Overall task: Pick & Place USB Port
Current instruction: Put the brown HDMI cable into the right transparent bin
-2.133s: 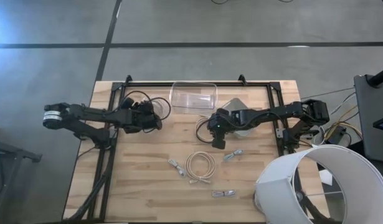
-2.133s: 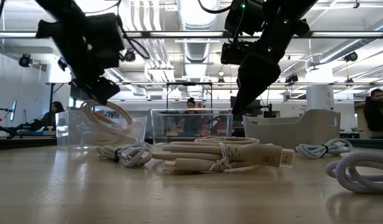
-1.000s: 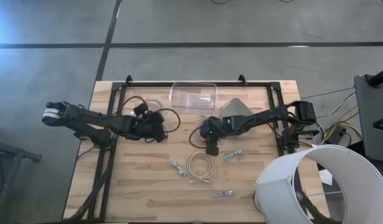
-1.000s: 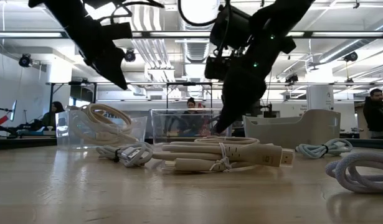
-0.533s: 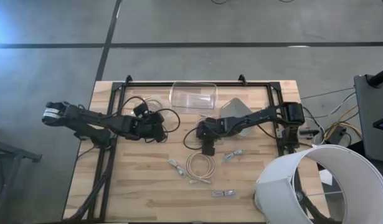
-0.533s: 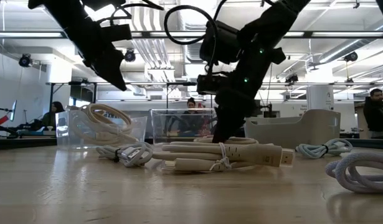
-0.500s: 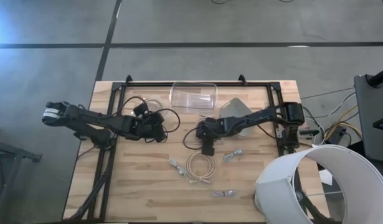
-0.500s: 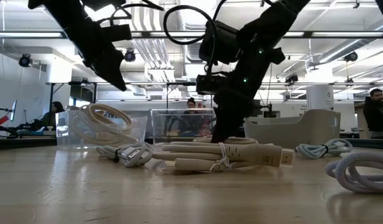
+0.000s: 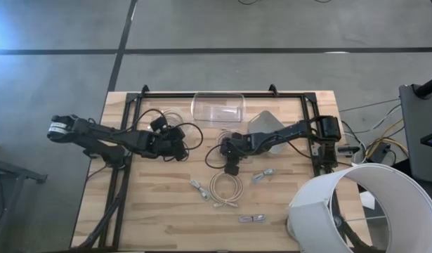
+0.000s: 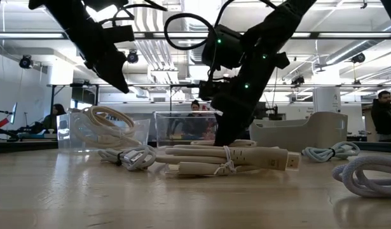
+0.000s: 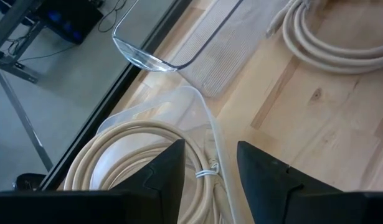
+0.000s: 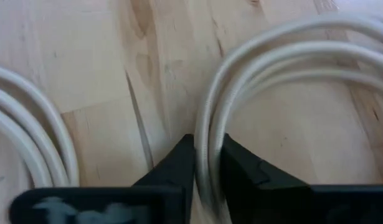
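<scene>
A coiled cream USB cable (image 9: 226, 188) lies flat on the wooden table; in the low view it is a tied bundle (image 10: 227, 159). My right gripper (image 9: 232, 167) is down at the near edge of a second cream coil behind it, shut on its strands (image 12: 207, 130). My left gripper (image 9: 178, 145) hangs open and empty above a clear tub (image 11: 179, 118) that holds another coiled cable (image 11: 135, 155). Three small tied cables (image 9: 198, 188), (image 9: 263, 173), (image 9: 253, 219) lie around the coil. My right gripper pinches the second coil's outer strands (image 12: 208, 140) between its two fingers (image 12: 179, 165), at that coil's near edge. The fingers come from above, pointing down, and lie across the strands. The coil rests flat on the table.
A clear bin (image 9: 218, 107) stands at the table's far edge, with a pale tub (image 9: 266, 125) to its right. A black frame (image 9: 310, 105) runs along the table's edges. A large white lampshade (image 9: 356, 211) overhangs the near right corner.
My right gripper has gone down and a little toward the table's left edge, onto the near edge of the second cream coil. The coil has stayed where it was.
</scene>
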{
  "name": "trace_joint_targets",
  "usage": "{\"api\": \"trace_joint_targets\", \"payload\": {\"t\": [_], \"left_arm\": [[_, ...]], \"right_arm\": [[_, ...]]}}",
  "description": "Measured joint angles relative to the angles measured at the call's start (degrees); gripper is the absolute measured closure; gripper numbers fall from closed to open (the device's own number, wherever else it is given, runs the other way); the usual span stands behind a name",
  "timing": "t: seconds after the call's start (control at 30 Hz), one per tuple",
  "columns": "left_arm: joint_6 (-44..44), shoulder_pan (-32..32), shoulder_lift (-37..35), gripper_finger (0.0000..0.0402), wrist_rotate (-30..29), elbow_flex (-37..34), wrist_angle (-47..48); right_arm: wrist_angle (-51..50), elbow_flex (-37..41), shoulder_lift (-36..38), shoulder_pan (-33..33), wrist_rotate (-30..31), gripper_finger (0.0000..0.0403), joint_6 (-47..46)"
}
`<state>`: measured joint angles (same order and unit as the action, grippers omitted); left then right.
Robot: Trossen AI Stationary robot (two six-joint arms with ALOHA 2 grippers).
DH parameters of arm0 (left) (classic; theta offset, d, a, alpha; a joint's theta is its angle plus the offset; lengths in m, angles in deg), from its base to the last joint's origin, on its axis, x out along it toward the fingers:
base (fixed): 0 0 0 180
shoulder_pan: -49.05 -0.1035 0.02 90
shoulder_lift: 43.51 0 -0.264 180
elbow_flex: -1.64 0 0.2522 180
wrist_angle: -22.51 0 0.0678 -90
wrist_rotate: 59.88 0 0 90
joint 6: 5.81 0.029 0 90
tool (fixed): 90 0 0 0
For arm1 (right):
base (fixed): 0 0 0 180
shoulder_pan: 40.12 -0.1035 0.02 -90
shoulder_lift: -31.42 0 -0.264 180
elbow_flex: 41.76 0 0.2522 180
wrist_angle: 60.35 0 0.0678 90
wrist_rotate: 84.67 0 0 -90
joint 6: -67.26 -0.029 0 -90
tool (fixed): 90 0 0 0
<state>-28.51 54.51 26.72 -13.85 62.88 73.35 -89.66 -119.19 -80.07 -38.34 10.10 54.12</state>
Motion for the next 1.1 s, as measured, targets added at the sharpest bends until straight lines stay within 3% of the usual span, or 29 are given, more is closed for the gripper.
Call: {"api": "trace_joint_targets", "payload": {"t": [0.1, 0.47, 0.7, 0.83, 0.93, 1.1], "left_arm": [[0.0, 0.0, 0.0, 0.0253, 0.0, 0.0, 0.0], [-0.5, 0.0, 0.0, 0.0255, 0.0, -1.6, -0.3], [-1.9, 0.0, 0.0, 0.0255, 0.0, -2.7, -0.7], [-2.0, 0.1, 0.0, 0.0257, 0.0, -2.7, -0.9], [-2.0, 0.1, 0.0, 0.0257, 0.0, -2.7, -1.1], [-2.0, 0.1, 0.0, 0.0259, 0.0, -2.7, -1.1]], "right_arm": [[-1.4, -0.1, 1.3, 0.0, -0.6, 0.0374, -0.3], [-7.5, -7.4, 10.0, -1.3, -3.2, 0.0373, 1.7], [-7.1, -13.5, 13.3, -0.3, 7.6, 0.0371, 12.1], [-6.3, -16.8, 13.3, 2.4, 9.7, 0.0371, 15.7], [-6.9, -17.5, 13.0, 5.4, 7.3, 0.0370, 16.4], [-6.9, -16.6, 12.0, 11.5, -3.0, 0.0370, 15.1]]}}
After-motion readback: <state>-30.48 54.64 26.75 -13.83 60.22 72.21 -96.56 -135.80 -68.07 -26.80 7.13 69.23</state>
